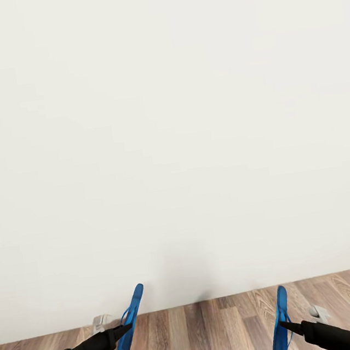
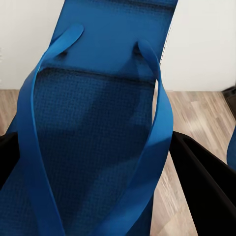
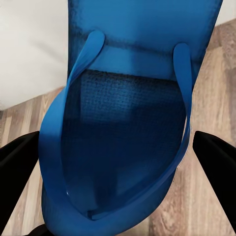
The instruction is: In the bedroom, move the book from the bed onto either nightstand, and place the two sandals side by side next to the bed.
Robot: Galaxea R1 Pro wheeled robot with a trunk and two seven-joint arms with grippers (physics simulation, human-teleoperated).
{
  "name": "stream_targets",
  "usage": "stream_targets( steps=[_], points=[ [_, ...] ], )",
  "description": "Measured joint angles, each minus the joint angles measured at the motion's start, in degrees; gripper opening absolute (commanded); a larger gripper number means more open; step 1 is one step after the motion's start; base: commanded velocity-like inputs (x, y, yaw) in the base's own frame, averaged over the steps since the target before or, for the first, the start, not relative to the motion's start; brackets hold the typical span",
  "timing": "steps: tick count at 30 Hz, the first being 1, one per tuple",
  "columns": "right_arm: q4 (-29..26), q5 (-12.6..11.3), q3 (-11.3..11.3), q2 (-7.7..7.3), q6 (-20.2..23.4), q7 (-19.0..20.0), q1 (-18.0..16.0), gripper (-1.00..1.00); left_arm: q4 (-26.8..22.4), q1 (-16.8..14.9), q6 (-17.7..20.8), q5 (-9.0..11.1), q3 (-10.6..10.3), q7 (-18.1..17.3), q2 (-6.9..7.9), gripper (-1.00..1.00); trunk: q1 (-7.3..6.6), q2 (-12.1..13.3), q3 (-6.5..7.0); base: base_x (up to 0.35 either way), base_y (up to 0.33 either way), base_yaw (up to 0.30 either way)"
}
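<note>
1. Plain white wall (image 1: 169, 131) stands ahead of both pincers; light-brown wood plank floor (image 1: 217, 329) lies below them.
2. Two bright blue flat rubber sandals, one per arm: left sandal (image 1: 130, 324) is clamped edge-up in the left pincer (image 1: 122, 331), right sandal (image 1: 281, 324) likewise in the right pincer (image 1: 284, 326).
3. Both pincers are closed down onto their sandals.
4. My judgement: carry them level, turn toward the bed, then lower soles flat, parallel, toes matching.

Two bright blue sandals, left sandal (image 1: 128, 325) & right sandal (image 1: 282, 324), both upright, edge-on, off the floor
</note>
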Motion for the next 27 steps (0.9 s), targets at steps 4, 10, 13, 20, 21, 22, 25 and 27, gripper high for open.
stream_targets(
  steps=[4,10,13,20,21,22,25,27],
  points=[
    [0.0,0.0,0.0,-0.01,0.0,0.0,0.0,-1.00,0.0,0.0,0.0,0.0,0.0,0.0,0.00,-1.00,0.00,0.0,0.00,0.000,0.000,0.246],
    [0.0,0.0,0.0,0.00,0.0,-0.1,0.0,-1.00,0.0,0.0,0.0,0.0,0.0,0.0,0.00,-1.00,0.00,0.0,0.00,0.000,0.000,0.256],
    [0.0,0.0,0.0,-0.01,0.0,0.0,0.0,-1.00,0.3,0.0,0.0,0.0,0.0,0.0,0.00,-1.00,0.00,0.0,0.00,0.000,0.000,0.258],
    [0.1,0.0,0.0,0.07,0.0,-0.1,0.0,-1.00,2.5,0.0,-1.4,-0.1,0.0,0.3,0.00,-1.00,0.00,0.0,0.00,0.000,0.000,0.255],
    [0.2,0.0,0.0,0.07,0.0,-0.1,0.0,-1.00,2.8,0.0,-1.7,-0.2,-0.1,1.0,-0.05,-1.00,0.00,0.0,0.00,0.000,0.000,0.246],
    [0.4,0.1,0.0,0.07,0.0,-0.1,0.0,-1.00,3.7,0.0,-2.0,-0.3,-0.1,2.6,-0.21,-1.00,0.00,0.0,0.00,0.000,0.000,0.244],
    [1.9,0.0,0.2,0.38,-0.1,-0.2,0.0,-1.00,8.0,0.0,-4.1,-0.4,-0.2,9.3,-0.57,-1.00,0.00,0.0,-0.01,0.000,0.000,0.241],
    [3.4,-0.2,0.6,0.57,-0.3,-0.2,0.0,-1.00,12.9,0.0,-7.8,-0.5,-0.3,16.2,-0.65,-1.00,0.00,0.0,-0.01,0.000,0.000,0.246]
  ],
)
